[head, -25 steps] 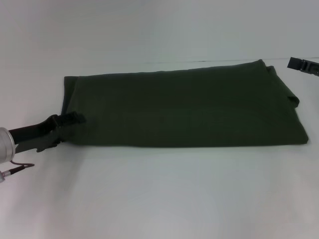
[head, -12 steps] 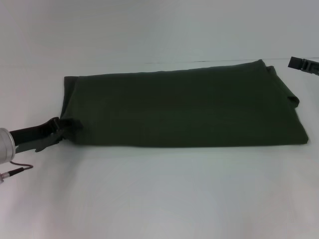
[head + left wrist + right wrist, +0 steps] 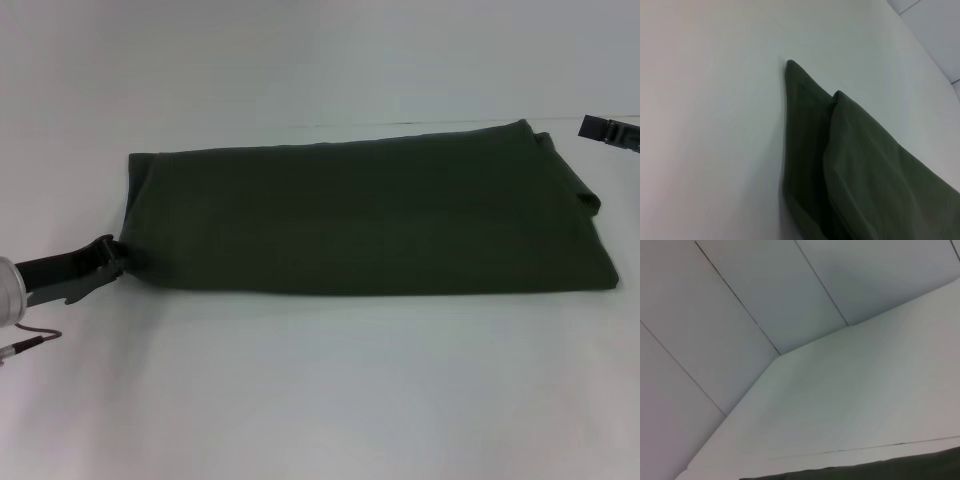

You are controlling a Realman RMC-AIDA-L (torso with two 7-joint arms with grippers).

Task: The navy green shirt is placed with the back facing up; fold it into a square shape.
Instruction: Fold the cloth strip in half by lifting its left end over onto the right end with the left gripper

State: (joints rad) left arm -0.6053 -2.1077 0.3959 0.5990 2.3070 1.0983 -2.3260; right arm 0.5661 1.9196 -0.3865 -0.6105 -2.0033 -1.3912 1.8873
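The shirt lies folded into a long band across the middle of the white table. The left gripper sits at its near-left corner — touching the edge, fingers' state unclear. The right gripper hangs far right — just beyond the shirt.

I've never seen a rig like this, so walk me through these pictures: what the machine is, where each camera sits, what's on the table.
It is a two-armed robot. The wide picture comes from its head camera; the other two from cameras on its wrists. A dark green shirt, folded into a long band, lies on a white table. The left gripper sits at the shirt's near left corner; whether it grips cloth is unclear. The left wrist picture shows that end's layers. The right gripper is off to the far right, clear of the shirt.
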